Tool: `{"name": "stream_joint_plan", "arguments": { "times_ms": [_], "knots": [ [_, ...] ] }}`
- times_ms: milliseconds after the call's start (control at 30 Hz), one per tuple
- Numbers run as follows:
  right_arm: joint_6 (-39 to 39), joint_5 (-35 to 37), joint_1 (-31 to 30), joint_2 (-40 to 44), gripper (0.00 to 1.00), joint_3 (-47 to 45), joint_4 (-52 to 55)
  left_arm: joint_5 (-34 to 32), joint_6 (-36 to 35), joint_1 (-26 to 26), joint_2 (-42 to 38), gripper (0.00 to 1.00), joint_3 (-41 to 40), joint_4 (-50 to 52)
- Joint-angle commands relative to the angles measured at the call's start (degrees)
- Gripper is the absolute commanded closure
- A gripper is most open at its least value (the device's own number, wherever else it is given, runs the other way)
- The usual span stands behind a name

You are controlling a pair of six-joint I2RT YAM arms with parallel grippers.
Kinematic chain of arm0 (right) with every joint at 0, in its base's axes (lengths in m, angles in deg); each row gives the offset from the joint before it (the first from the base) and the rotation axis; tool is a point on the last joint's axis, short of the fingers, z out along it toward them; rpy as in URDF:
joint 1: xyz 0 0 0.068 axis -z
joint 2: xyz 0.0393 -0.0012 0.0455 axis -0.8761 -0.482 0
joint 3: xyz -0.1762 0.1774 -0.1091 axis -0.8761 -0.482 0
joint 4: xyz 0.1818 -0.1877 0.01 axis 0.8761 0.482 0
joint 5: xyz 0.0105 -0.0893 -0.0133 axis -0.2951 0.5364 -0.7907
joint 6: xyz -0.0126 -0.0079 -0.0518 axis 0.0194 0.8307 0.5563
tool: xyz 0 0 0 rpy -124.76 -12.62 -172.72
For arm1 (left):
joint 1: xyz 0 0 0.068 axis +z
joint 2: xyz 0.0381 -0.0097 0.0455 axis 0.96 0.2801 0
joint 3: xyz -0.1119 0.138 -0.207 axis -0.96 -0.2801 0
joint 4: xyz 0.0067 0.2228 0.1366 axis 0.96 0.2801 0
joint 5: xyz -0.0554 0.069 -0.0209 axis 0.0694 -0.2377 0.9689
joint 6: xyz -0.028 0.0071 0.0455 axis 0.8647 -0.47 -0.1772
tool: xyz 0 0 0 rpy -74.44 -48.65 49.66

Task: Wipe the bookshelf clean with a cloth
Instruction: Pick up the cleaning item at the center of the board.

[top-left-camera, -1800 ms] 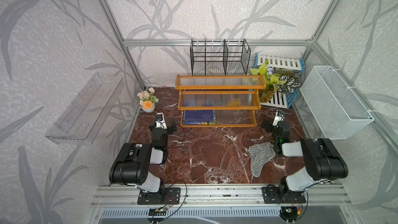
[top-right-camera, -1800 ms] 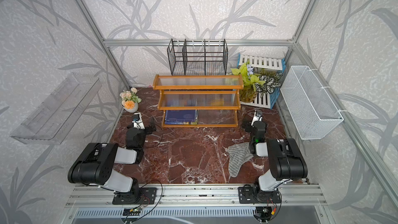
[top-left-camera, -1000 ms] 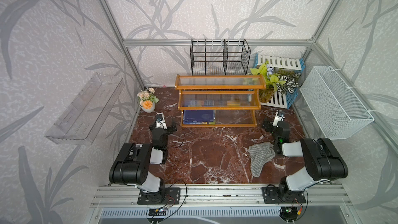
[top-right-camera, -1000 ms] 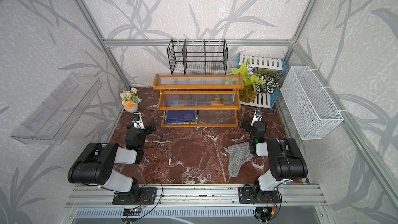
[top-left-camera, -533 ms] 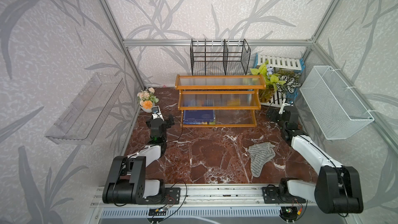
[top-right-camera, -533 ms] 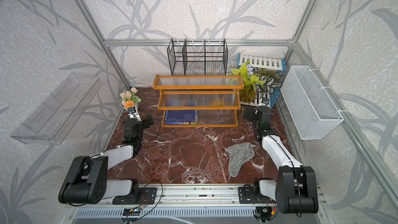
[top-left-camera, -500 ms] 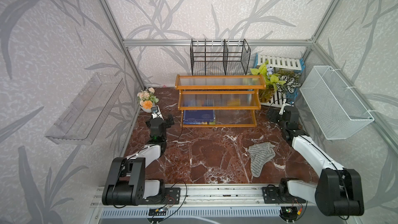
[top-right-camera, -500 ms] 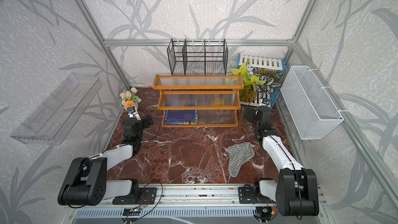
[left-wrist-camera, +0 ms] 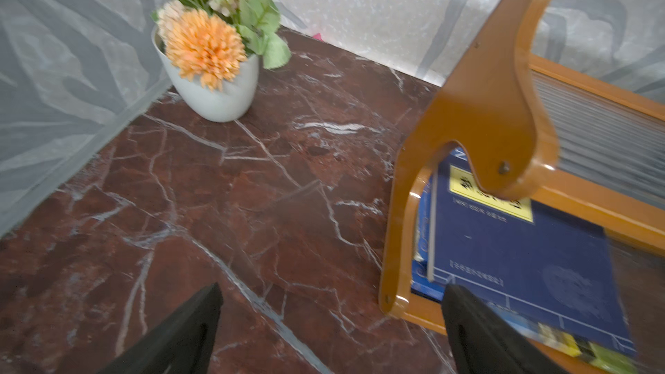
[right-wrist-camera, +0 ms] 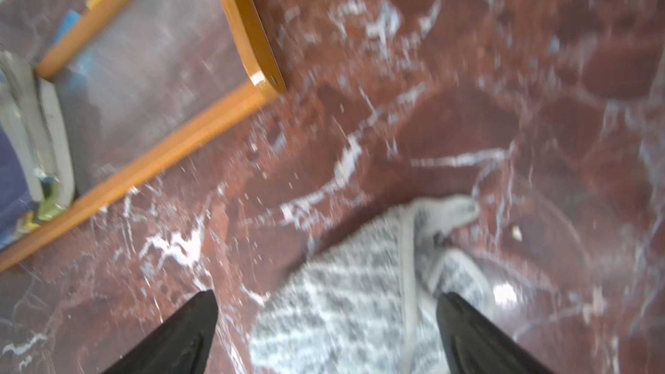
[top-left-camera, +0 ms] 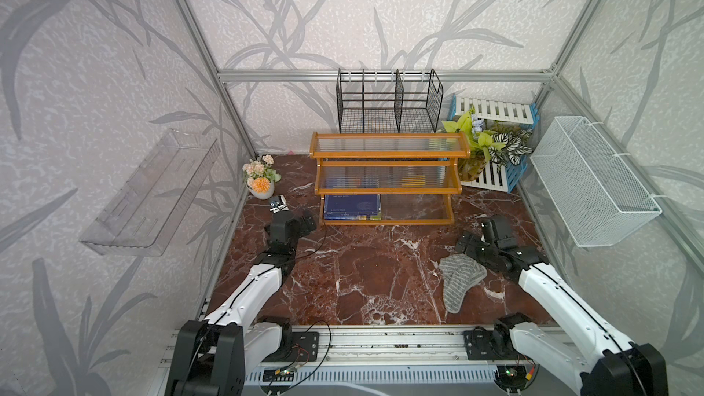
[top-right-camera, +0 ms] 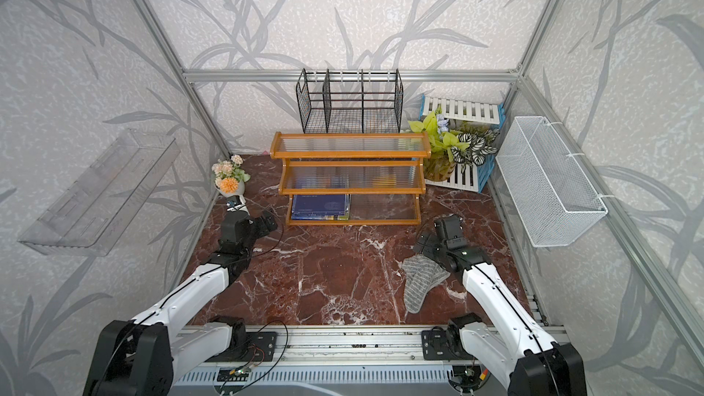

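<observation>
The bookshelf (top-left-camera: 386,154) (top-right-camera: 350,154) stands at the back middle of the marble floor, its orange-brown frame holding clear ribbed boards. The striped grey cloth (top-left-camera: 457,280) (top-right-camera: 421,276) lies crumpled on the floor to the front right of it. My right gripper (top-left-camera: 463,247) (right-wrist-camera: 326,293) hangs open just over the cloth's far end, and the cloth (right-wrist-camera: 360,282) shows between its fingers, untouched. My left gripper (top-left-camera: 310,220) (left-wrist-camera: 331,287) is open and empty beside the shelf's left side frame (left-wrist-camera: 482,102).
Blue books (top-left-camera: 352,205) lie on the lowest board. A white flower pot (top-left-camera: 260,180) sits at the back left, a black wire rack (top-left-camera: 388,104) behind the shelf, and a plant (top-left-camera: 491,142) with slatted crates at the back right. A white mesh basket (top-left-camera: 590,180) hangs on the right wall.
Both arms have unfolded and reached forward. The right gripper has swung back down over the cloth. The left gripper has come up beside the shelf's left end. The cloth has not moved.
</observation>
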Motion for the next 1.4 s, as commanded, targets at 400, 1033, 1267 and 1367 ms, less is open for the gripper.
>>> {"name": "stream_joint_plan", "arguments": {
  "times_ms": [400, 1033, 1267, 1367],
  "knots": [
    [-6.7, -1.2, -4.1, 11.5, 0.22, -11.7, -1.9, 3.5, 8.5, -10.8, -3.0, 0.0, -5.7, 2.2],
    [-1.8, -7.0, -4.6, -3.6, 0.73, -11.7, -14.1, 5.3, 11.1, -11.3, 0.0, 0.0, -5.5, 3.1],
    [-0.1, -7.7, -4.6, -9.7, 0.88, -10.3, -15.4, 4.9, 12.0, -11.3, -0.2, 0.0, -5.2, 3.9],
    [0.5, -8.4, -4.7, -10.9, 0.98, -9.9, -16.5, 4.3, 12.5, -11.3, -0.6, 0.0, -5.1, 4.0]
  ]
}}
